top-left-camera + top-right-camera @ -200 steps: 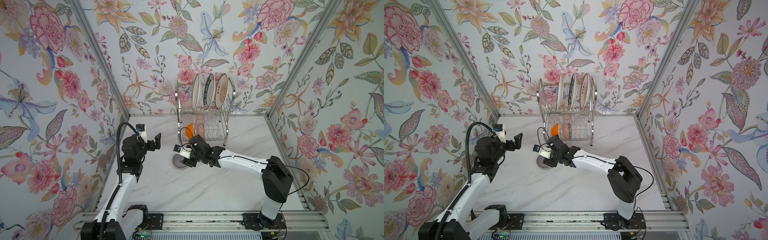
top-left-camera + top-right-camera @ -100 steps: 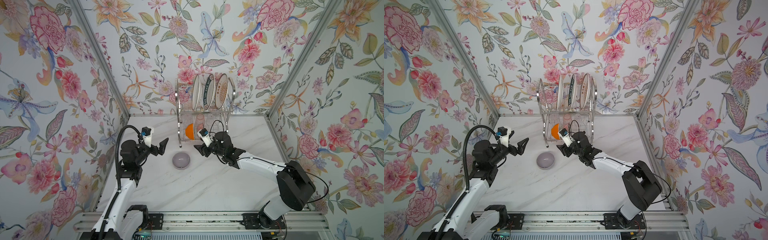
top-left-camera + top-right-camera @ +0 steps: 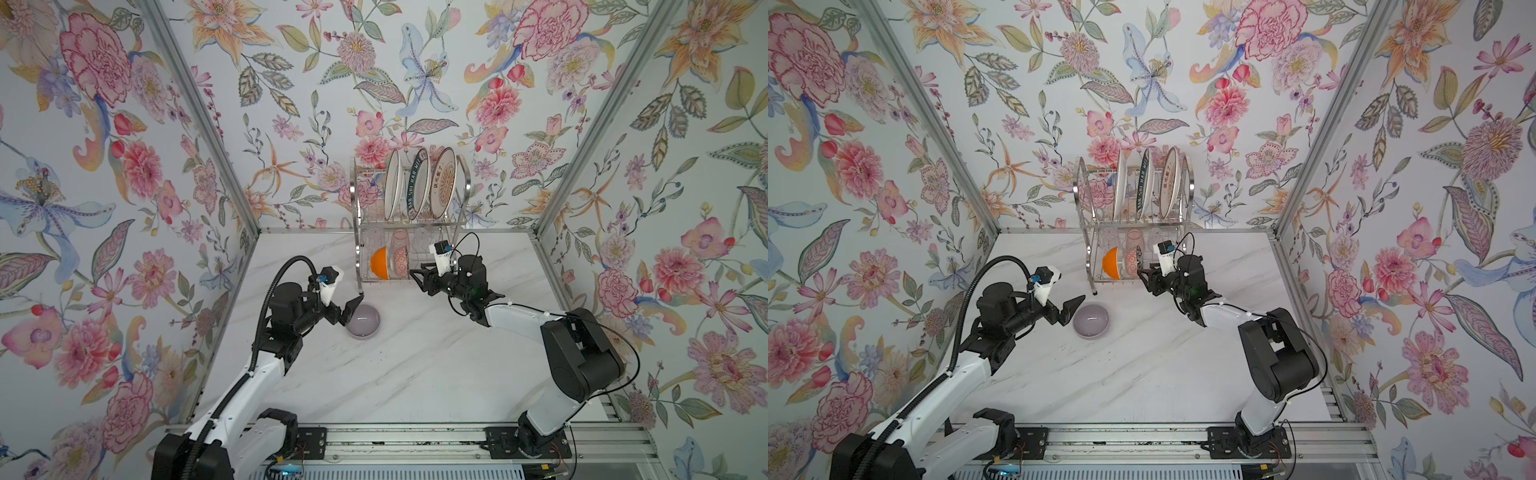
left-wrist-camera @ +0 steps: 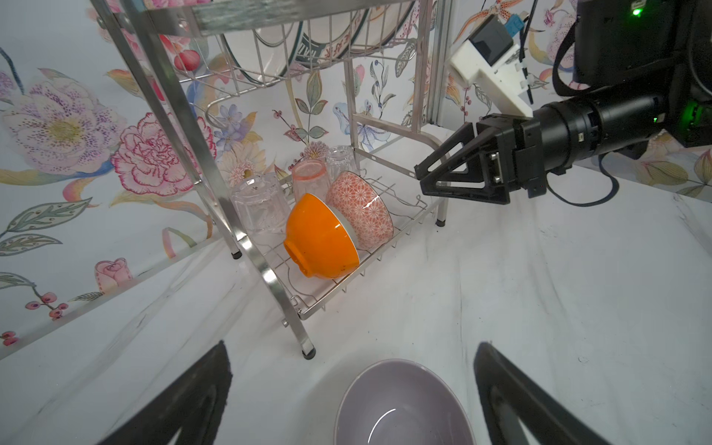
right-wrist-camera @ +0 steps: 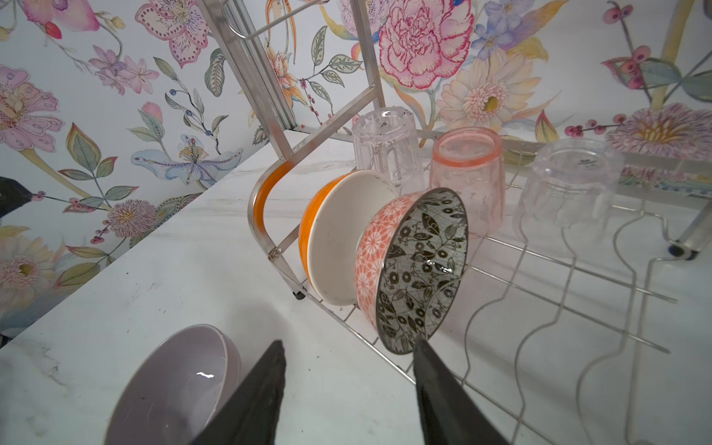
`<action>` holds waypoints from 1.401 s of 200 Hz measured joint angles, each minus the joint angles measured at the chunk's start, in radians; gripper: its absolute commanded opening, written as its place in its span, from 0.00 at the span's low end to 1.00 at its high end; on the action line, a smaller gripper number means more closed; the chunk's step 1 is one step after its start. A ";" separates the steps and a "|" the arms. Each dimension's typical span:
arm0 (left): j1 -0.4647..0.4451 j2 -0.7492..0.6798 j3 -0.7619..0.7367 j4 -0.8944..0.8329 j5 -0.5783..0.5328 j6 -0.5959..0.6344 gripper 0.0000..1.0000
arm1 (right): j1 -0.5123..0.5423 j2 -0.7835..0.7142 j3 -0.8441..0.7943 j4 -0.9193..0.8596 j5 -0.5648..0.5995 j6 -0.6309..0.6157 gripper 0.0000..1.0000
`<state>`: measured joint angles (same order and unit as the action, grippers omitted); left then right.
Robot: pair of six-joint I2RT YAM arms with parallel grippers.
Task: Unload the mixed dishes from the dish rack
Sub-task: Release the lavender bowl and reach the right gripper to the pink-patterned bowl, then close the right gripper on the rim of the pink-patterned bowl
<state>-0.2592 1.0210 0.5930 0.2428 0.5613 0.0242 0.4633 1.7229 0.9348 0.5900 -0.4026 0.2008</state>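
Lilac bowl (image 3: 364,327) is out of the dish rack (image 3: 354,249) and upright on the counter (image 3: 415,374), just in front of the rack's left front foot. Only item unloaded so far.

Changed in the last second:
- The right gripper (image 5: 348,341) was at the lilac bowl, let go of it and swung back to the front of the rack's lower tier.
- It's now partly open and empty. One fingertip is right at the lower rim of the leaf-patterned bowl (image 5: 420,269); can't tell if it's touching.
- The left gripper (image 4: 352,345) came in from the left side of the counter to the lilac bowl. Jaws are fully spread and holding nothing. In the wrist view they straddle the bowl's near side; contact or height above it is unclear.

Still racked:
- Lower tier: orange bowl (image 5: 308,231) on edge at the left end, with the leaf-patterned bowl leaning against it.
- Behind the bowls: pink glass (image 5: 466,181) upside down between two clear glasses (image 5: 385,150) (image 5: 570,185).
- Upper tier: white plate (image 3: 392,185), teal-lettered plate (image 3: 417,185) and sunburst plate (image 3: 442,183), all standing in their slots.

My read: the drop-off is done and the leaf-patterned bowl is next for the right arm, while the left looks set to shift the lilac bowl clear. About one in nine done.

Risks: pinching a tilted rim, the orange bowl shifting once its neighbour leaves, and the pink glass standing close behind.
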 measured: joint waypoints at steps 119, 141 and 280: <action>-0.030 0.033 -0.019 0.006 -0.053 0.033 0.99 | -0.032 0.237 0.144 0.142 -0.131 0.114 0.48; -0.030 0.033 -0.026 0.012 -0.054 0.032 0.99 | -0.032 0.260 0.166 0.153 -0.146 0.126 0.46; -0.033 0.028 -0.037 0.013 -0.079 0.033 0.99 | -0.032 0.397 0.277 0.201 -0.231 0.195 0.36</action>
<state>-0.2924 1.0492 0.5564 0.2554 0.4820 0.0570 0.4313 2.1201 1.2118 0.7914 -0.6338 0.3958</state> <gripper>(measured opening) 0.994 0.367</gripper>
